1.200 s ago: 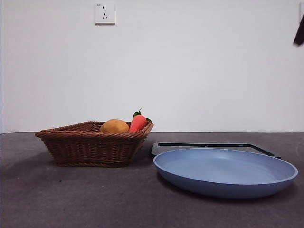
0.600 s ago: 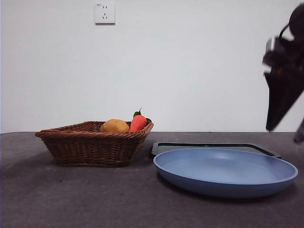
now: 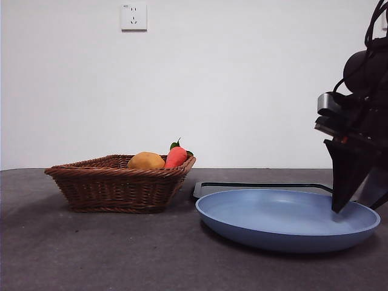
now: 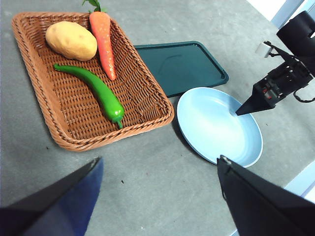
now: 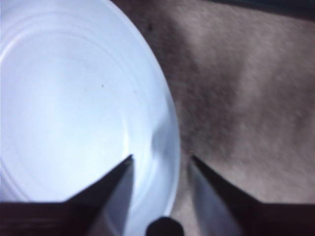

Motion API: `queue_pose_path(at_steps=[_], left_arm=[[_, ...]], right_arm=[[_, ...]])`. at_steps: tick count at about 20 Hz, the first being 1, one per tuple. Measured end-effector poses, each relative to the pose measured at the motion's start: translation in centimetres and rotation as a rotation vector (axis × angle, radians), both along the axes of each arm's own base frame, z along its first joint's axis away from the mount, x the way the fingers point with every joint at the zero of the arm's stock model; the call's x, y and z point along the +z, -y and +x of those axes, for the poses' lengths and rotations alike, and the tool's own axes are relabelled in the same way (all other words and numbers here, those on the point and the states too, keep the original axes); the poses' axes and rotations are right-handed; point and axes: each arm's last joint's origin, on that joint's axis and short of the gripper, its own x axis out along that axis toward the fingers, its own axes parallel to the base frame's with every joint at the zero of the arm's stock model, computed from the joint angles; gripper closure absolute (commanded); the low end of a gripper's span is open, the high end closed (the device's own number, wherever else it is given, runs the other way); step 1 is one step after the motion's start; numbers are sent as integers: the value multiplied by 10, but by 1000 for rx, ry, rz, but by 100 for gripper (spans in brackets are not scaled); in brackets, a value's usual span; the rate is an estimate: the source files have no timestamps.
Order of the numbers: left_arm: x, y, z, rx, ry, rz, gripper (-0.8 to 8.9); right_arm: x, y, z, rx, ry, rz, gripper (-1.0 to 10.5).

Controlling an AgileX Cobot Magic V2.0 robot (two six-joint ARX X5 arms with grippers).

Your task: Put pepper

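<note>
The green pepper lies in the wicker basket, beside a carrot and a potato. In the front view the basket's wall hides the pepper. The blue plate sits to the right of the basket and has nothing on it. My right gripper is open and low at the plate's right rim; its jaws straddle the rim in the right wrist view. It also shows in the left wrist view. My left gripper is open and empty, high above the table.
A dark green tray lies flat behind the plate, and its edge shows in the front view. The plate sits close to the basket's corner. Grey table lies in front of both. A white wall stands behind.
My right arm has come down from the top right corner to the plate's right rim. The basket, vegetables, plate and tray have not moved.
</note>
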Motion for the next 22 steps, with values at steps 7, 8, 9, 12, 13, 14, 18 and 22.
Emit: queue_pose_path(at_steps=[7,8,9,12,13,14,18,22], left_arm=[[0,0,0,1,4,0,411],[0,0,0,5,6,3,411],[1,0,1,12,13,8,411],[-2,4,9,-4,-9,10,411],[-3,6,12,-16,-20,10,411],[-5,10,19,-20,-30,14,411],[-10,29,47,11,-16,45,411],[-16,56,86,88,-81,146,411]], right_arm=[[-2,0,2,-17,-10,10,943],[-2,0,2,-25,-12,13,943],[-2,0,2,-29,-14,16,943],[3,1,-1,-42,-20,18,943],[10,1,-4,-47,-9,21,943],[20,2,-8,-48,19,21,943],[67,6,-32,-62,153,43,943],[107,10,-61,-88,294,82,943]])
